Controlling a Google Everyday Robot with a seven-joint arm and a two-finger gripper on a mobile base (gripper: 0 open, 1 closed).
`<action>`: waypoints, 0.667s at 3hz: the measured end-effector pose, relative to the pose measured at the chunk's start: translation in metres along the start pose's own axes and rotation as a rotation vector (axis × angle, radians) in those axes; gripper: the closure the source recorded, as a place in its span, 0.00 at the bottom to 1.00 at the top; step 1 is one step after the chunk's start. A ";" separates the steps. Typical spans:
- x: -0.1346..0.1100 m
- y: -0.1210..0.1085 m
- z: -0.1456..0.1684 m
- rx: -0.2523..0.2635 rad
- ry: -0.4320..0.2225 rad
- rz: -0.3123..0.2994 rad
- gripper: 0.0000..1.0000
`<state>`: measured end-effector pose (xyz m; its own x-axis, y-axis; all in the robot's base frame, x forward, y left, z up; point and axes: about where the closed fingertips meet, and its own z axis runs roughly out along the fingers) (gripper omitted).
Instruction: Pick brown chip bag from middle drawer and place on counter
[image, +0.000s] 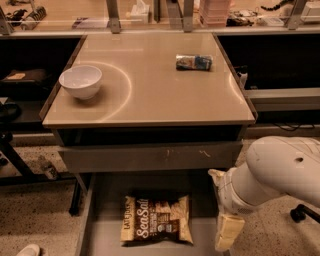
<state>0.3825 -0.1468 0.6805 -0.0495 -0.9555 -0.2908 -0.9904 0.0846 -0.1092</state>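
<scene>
My gripper, fully open, hangs beside the brown chip bag, likely light and crinkly; I'd pinch 1 tan end.

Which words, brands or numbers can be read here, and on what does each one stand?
"Sea Salt": large white letters on the brown chip bag in the open drawer.
Bag's smaller print: too blurred to read.
Blue-and-white packet on the counter: print too blurred.
Claw, right of the bag: no text visible.

The white arm slants downward, right of the brown chip bag. Its gripper hangs just beside the bag, not touching it.
</scene>
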 end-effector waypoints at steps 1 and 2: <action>0.001 0.001 0.002 -0.002 -0.001 0.001 0.00; 0.005 0.002 0.043 -0.043 -0.033 0.031 0.00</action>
<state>0.3858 -0.1398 0.6382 -0.0762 -0.9427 -0.3249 -0.9932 0.1007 -0.0593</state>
